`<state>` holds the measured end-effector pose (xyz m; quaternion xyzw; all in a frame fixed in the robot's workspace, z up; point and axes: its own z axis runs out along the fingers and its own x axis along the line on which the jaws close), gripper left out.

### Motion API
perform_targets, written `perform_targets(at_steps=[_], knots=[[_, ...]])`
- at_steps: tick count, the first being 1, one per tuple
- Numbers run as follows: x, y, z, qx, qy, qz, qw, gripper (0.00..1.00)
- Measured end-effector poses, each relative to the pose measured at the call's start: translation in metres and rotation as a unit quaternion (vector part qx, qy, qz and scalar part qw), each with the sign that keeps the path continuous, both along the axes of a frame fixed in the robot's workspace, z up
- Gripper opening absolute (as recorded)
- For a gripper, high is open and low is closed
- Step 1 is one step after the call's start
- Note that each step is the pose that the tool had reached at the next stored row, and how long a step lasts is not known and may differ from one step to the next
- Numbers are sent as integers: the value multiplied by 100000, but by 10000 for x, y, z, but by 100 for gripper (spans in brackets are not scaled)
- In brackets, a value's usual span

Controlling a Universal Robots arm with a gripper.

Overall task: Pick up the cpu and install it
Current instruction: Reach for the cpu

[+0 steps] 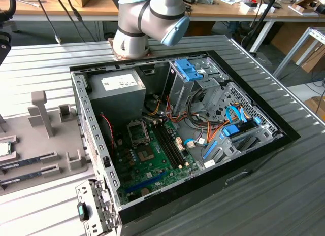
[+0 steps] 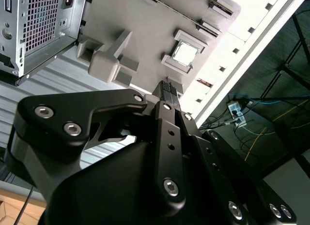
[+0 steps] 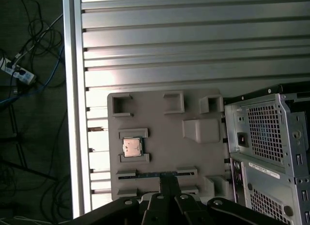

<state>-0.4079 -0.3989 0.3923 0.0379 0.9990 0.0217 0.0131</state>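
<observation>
The cpu [image 3: 131,147], a small silvery square chip, lies flat in a slot of the grey holder tray [image 3: 160,133] on the ribbed metal table. In the second wrist view the cpu [image 2: 185,54] sits beyond the black fingertips. At the exterior view's far left edge only a corner of the cpu [image 1: 4,148] peeks in. My gripper [image 3: 167,178] hangs well above the tray, apart from the chip. It is shut, with nothing between the fingers, and its tip [image 2: 168,87] points toward the tray. The open socket [image 1: 138,133] sits on the green motherboard [image 1: 152,165] inside the open computer case.
A grey power-supply box [image 1: 119,91], blue-tabbed drive cages [image 1: 190,73] and loose coloured cables crowd the case. Memory sticks [image 1: 25,162] lie in the tray beside upright grey posts [image 1: 41,111]. The case's rear panel [image 3: 271,138] stands close to the tray. The table edge [image 3: 72,89] drops to floor cables.
</observation>
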Motion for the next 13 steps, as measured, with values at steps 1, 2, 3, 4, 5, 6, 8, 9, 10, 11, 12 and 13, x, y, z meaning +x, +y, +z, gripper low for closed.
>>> perform_targets(at_steps=[1, 2, 3, 4, 5, 6, 8, 9, 10, 11, 12, 13], knots=[[-4, 0, 0, -1, 0, -1, 100000, 11], [-8, 0, 0, 1, -4, -1, 100000, 11], [-11, 0, 0, 1, -3, 0, 100000, 11], [-15, 0, 0, 0, -1, -1, 100000, 11], [-20, 0, 0, 1, -3, -2, 100000, 11], [-24, 0, 0, -1, 0, 2, 100000, 11], [-33, 0, -1, 4, -3, -2, 100000, 11], [-38, 0, 0, 0, 0, -2, 100000, 11], [-46, 0, 0, 1, -4, -2, 100000, 11], [-56, 0, -1, 2, -4, 0, 100000, 11], [-62, 0, -1, 2, -5, -2, 100000, 11], [-69, 0, 0, 2, -1, -1, 100000, 11]])
